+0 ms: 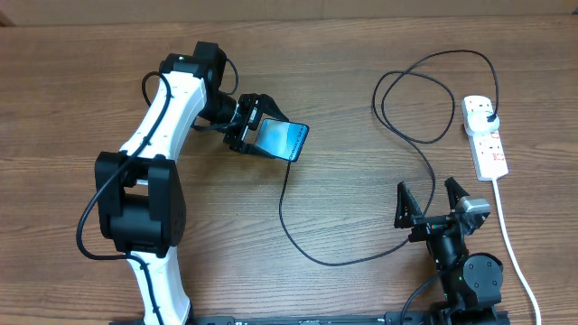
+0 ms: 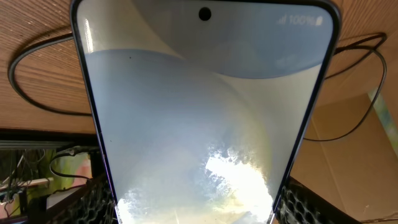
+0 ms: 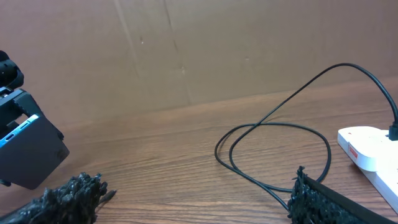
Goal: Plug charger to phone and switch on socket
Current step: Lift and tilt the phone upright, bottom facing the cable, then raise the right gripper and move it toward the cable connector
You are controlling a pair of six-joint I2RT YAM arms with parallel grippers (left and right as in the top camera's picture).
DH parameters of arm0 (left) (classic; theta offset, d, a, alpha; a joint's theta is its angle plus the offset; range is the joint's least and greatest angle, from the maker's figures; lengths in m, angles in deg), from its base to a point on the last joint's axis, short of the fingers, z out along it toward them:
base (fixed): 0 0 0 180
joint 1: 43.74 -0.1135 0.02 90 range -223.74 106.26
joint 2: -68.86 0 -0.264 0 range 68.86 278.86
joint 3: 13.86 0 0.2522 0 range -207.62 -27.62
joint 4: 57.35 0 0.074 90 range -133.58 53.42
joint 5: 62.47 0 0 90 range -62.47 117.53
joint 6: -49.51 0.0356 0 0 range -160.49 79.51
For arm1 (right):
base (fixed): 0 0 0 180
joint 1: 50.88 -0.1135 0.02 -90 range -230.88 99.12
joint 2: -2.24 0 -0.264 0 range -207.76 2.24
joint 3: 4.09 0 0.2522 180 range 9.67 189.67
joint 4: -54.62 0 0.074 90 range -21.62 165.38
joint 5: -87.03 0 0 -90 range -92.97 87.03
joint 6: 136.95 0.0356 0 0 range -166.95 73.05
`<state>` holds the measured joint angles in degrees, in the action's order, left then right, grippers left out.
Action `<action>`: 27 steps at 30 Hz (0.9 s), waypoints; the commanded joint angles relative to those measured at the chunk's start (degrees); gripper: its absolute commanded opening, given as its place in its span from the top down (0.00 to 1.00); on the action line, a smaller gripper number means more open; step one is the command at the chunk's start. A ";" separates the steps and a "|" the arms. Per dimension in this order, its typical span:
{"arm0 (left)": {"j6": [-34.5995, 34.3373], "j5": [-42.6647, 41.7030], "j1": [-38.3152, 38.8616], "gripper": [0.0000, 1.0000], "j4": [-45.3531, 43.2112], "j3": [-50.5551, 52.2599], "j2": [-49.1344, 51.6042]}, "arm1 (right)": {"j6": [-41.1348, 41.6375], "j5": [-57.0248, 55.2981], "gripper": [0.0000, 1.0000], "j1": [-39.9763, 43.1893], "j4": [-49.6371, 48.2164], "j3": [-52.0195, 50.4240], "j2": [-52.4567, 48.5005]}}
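The left claw (image 1: 262, 129) grips the phone (image 1: 287, 138) by its sides, tilted up from the worktop (image 1: 81, 81), with the screen lit. The charger (image 1: 312, 253) starts on the table, apart from the phone, and loops across to the socket (image 1: 488, 144). The right claw (image 1: 424, 185) stands wide open and holds nothing. In the overhead view the socket lies near this claw, at 1 o'clock from it, with its long axis from 11 to 5 o'clock. I judge the right arm is the nearer one to the switch.

Open table (image 1: 361, 54), only charger (image 1: 280, 206) loops beside socket (image 1: 485, 135).
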<state>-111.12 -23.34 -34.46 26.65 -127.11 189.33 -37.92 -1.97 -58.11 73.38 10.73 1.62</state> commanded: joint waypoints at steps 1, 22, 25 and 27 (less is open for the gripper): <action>-1.14 -2.58 -0.26 0.39 -0.02 -1.70 -0.15 | 0.33 -0.70 0.00 -0.33 -0.15 -0.61 0.46; -0.48 6.91 -0.24 0.41 0.09 -1.70 -0.15 | 7.98 12.33 0.00 -0.33 6.19 11.02 -9.38; -0.07 7.08 -0.26 0.41 0.02 -1.70 -0.15 | 7.93 12.66 0.00 -0.33 10.08 16.50 -15.17; -0.04 7.93 -0.24 0.41 0.09 -1.70 -0.15 | 7.93 12.66 0.00 -0.31 13.00 20.98 -19.76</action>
<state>-111.07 -16.42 -34.46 26.65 -127.13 189.33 -30.44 9.72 -58.11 84.81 25.75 -13.42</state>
